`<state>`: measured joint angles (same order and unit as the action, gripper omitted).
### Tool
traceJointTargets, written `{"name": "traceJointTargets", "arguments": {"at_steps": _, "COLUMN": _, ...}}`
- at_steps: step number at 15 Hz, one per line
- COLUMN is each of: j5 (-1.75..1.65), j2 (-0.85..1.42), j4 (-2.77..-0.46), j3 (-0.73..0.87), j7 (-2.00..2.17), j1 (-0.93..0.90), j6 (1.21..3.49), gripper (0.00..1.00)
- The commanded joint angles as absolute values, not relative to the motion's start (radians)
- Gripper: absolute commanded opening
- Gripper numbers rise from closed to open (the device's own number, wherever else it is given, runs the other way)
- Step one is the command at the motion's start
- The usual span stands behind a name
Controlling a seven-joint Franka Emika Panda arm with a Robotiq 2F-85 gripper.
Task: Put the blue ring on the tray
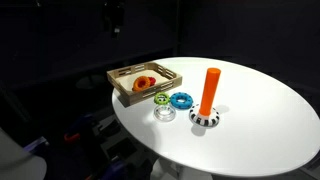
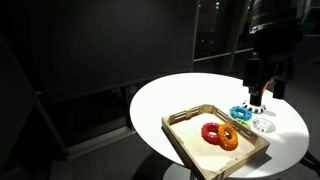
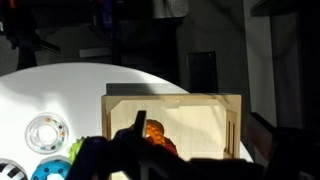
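The blue ring (image 1: pixel 182 100) lies flat on the white table just beside the tray, next to a green ring (image 1: pixel 161 99). It also shows in an exterior view (image 2: pixel 241 112) and at the lower left of the wrist view (image 3: pixel 50 170). The light wooden tray (image 1: pixel 128 93) holds an orange ring (image 1: pixel 146 84) and a red ring (image 2: pixel 210 131). My gripper (image 2: pixel 259 95) hangs above the table over the rings, apart from them. Its fingers look open and empty. In the wrist view the gripper (image 3: pixel 200 128) frames the tray (image 3: pixel 210 105).
An orange peg on a black-and-white base (image 1: pixel 208 95) stands upright near the blue ring. A clear ring (image 1: pixel 164 113) lies near the table's edge (image 1: pixel 150 135). The surroundings are dark.
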<state>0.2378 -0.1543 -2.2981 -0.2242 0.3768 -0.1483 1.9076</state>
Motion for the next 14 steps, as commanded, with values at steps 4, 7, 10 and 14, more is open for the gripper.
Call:
{"name": "traceJointTargets", "arguments": {"at_steps": 4, "j5": 0.236, "j2": -0.154, "j4": -2.295, "j3": -0.217, "j7": 0.378, "j1": -0.156, "j6": 1.905, "gripper": 1.00}}
{"name": "traceJointTargets", "arguments": {"at_steps": 7, "j5": 0.217, "j2": -0.145, "j4": -2.277, "j3": -0.215, "j7": 0.388, "j1": -0.150, "j6": 1.902, "gripper": 1.00}}
{"name": "traceJointTargets", "arguments": {"at_steps": 10, "j5": 0.183, "j2": -0.128, "j4": -2.246, "j3": -0.209, "j7": 0.405, "j1": -0.142, "j6": 1.900, "gripper": 1.00}}
{"name": "traceJointTargets", "arguments": {"at_steps": 14, "j5": 0.105, "j2": -0.098, "j4": -2.213, "j3": -0.201, "j7": 0.466, "j1": -0.127, "j6": 1.932, "gripper": 1.00}}
